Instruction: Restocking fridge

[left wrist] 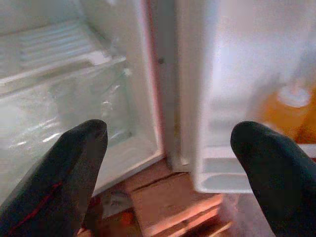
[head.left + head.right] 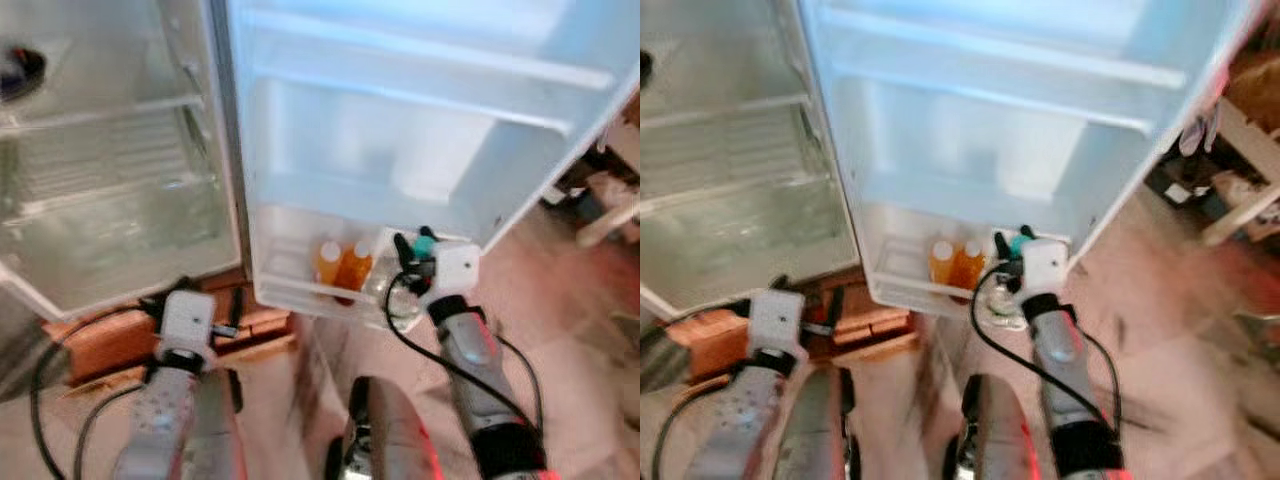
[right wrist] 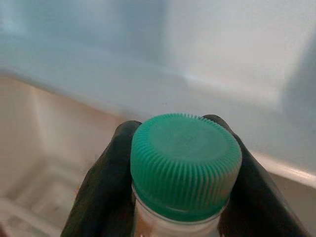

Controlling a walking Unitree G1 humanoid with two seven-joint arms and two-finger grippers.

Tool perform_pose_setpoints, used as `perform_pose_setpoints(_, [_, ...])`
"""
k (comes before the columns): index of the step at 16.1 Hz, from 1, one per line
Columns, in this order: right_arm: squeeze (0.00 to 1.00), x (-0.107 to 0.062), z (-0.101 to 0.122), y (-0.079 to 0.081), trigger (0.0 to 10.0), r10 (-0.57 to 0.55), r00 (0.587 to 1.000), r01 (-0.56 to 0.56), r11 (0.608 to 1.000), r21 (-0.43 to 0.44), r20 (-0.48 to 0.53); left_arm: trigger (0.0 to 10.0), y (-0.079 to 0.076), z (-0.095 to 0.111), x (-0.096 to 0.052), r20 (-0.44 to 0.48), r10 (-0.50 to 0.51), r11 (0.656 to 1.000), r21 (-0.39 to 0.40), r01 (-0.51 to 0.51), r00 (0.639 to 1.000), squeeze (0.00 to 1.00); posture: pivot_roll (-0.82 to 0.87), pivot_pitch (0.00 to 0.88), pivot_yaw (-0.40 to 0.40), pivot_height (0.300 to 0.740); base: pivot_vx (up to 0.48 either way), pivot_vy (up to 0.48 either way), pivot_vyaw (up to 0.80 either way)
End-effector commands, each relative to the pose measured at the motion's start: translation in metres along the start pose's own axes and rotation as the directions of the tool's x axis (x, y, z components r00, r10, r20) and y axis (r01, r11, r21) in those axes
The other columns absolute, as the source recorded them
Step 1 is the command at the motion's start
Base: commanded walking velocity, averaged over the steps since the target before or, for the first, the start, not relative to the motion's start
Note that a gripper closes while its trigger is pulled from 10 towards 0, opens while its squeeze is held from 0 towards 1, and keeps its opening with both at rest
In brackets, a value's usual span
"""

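The fridge stands open, its door (image 2: 420, 150) swung toward me. Two orange bottles (image 2: 342, 264) with white caps stand in the bottom door shelf (image 2: 300, 285). My right gripper (image 2: 412, 250) is shut on a clear bottle with a green cap (image 3: 185, 165), held at the right end of that shelf beside the orange bottles. The two black fingers (image 3: 103, 182) press on either side of the bottle's neck. My left gripper (image 2: 225, 305) is open and empty, low in front of the fridge's lower corner, its fingertips (image 1: 74, 163) wide apart.
The fridge interior (image 2: 100, 180) on the left has glass shelves and a clear drawer, with a dark item (image 2: 20, 70) on the upper shelf. Wooden blocks (image 2: 110, 345) lie under the fridge. Furniture (image 2: 610, 210) stands at the right on the tiled floor.
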State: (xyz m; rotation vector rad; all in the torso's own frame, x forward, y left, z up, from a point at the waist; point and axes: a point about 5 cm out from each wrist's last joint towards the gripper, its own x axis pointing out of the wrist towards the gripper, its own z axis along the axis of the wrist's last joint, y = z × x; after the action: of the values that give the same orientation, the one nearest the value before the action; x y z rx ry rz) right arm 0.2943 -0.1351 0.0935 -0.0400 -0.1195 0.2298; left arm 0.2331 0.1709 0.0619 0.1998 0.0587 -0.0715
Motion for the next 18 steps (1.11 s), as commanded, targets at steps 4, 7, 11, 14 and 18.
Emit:
perform_pose_setpoints(4, [0.0,0.0,0.002,-0.002,10.0,0.004,1.0,-0.004,1.0,-0.009,0.014,10.0,-0.007,0.0,0.0,-0.001,-0.004,1.0,-0.017,0.004,1.0,0.0,0.18,0.136,-0.081,0.598,0.149,0.0,0.0])
perform_pose_setpoints(7, [0.0,0.002,0.002,0.004,10.0,0.04,0.999,-0.04,0.999,0.004,0.018,10.0,-0.009,0.003,0.0,0.01,-0.005,1.0,0.002,0.004,1.0,0.0,0.18,0.142,-0.082,0.598,0.0,0.0,0.0])
perform_pose_setpoints(11, [0.0,0.004,0.004,0.005,10.0,0.048,0.999,-0.048,0.999,0.004,0.021,10.0,-0.01,0.004,-0.001,0.012,-0.006,1.0,0.003,0.006,1.0,0.0,0.18,0.147,-0.083,0.598,0.0,-0.138,0.0])
perform_pose_setpoints(14, [0.0,0.005,0.003,0.012,10.0,0.087,0.996,-0.087,0.996,0.009,0.02,10.0,-0.011,0.004,-0.001,0.011,-0.001,1.0,-0.02,0.001,1.0,0.0,0.18,0.154,-0.082,0.598,0.0,0.0,0.0])
perform_pose_setpoints(18, [0.0,0.01,-0.001,0.025,10.0,0.149,0.989,-0.15,0.989,0.006,0.006,10.0,-0.006,0.004,-0.007,-0.004,0.03,1.0,-0.009,-0.03,1.0,0.0,0.2,0.184,-0.084,0.598,0.0,0.0,0.0])
